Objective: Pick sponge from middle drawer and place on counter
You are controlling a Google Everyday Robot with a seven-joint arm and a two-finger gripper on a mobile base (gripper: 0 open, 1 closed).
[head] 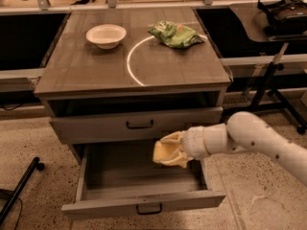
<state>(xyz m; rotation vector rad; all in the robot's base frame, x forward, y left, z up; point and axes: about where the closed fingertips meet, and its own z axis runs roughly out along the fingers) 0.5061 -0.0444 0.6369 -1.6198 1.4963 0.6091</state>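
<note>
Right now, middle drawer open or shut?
Open: middle drawer is pulled out, its inside visible. Above it, the gripper holds the sponge.

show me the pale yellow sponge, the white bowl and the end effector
pale-yellow soft sponge (162, 153), camera view, its left face
round white bowl (106, 34), camera view, inner hollow
end effector (175, 150), camera view, midway between fingertips, gripping the sponge above the open grey drawer (144, 202)

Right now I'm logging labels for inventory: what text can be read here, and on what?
No text can be read.
Bag: print too blurred.
Bowl: blank.
Tool, holding the sponge over the open drawer: no marks.
</note>
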